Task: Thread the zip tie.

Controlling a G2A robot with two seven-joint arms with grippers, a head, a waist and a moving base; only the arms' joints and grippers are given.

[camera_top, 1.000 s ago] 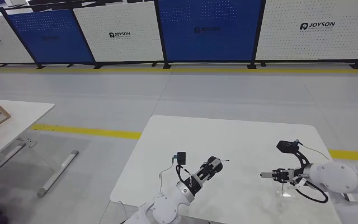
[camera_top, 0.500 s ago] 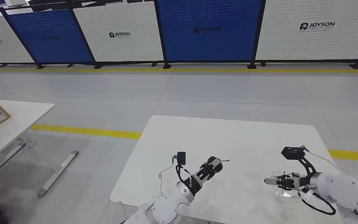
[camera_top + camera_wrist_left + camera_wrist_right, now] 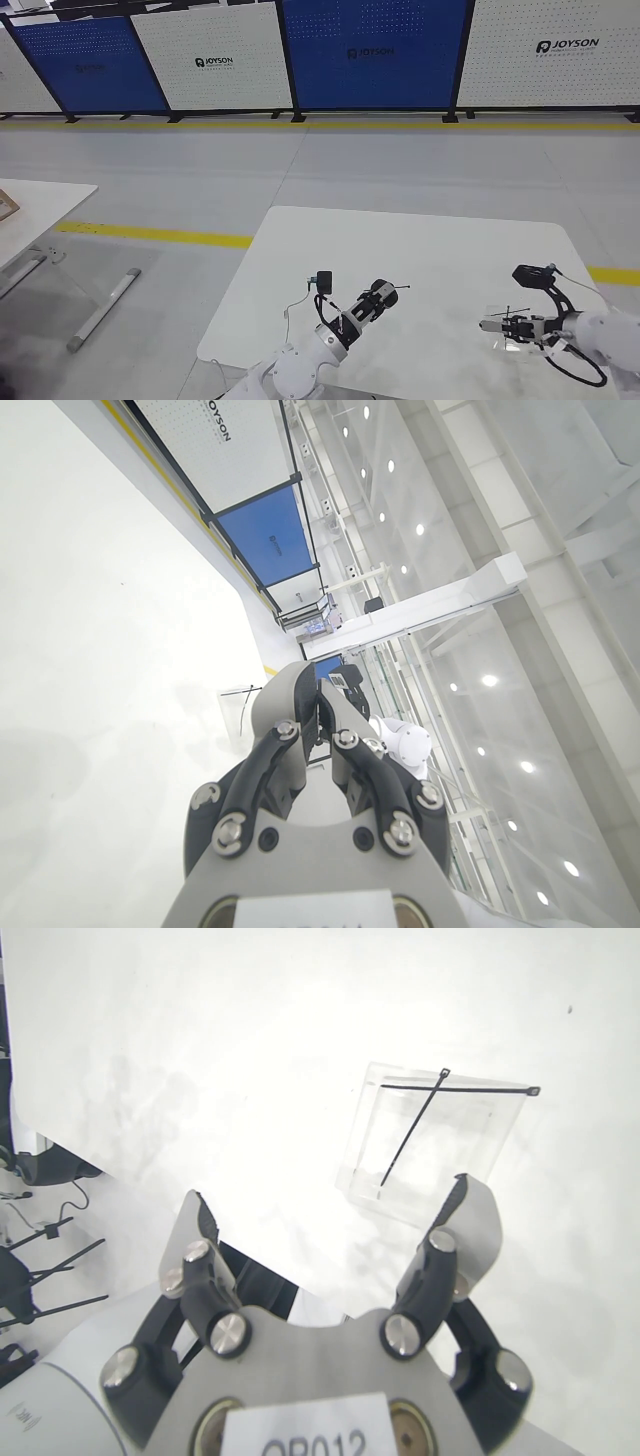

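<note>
Two thin black zip ties (image 3: 408, 1138) lie crossed on a clear plastic box (image 3: 475, 1148), just ahead of our right hand (image 3: 331, 1192), whose fingers are spread apart. Our left hand (image 3: 317, 680), well away from the box, is pinched together. Both hands are over the white worktop (image 3: 225, 1028). Beyond it we see a grey floor (image 3: 400, 165), a yellow line (image 3: 150, 235) and blue and white pegboard panels (image 3: 375, 50).

Lower centre of the top view, a thin dark line (image 3: 402, 288) at the tip of the left gripper (image 3: 386, 291) is too small to identify. In the right wrist view, a finger (image 3: 470, 1208) of the right gripper (image 3: 331, 1190) hides the near corner of the clear box (image 3: 450, 1143).
</note>
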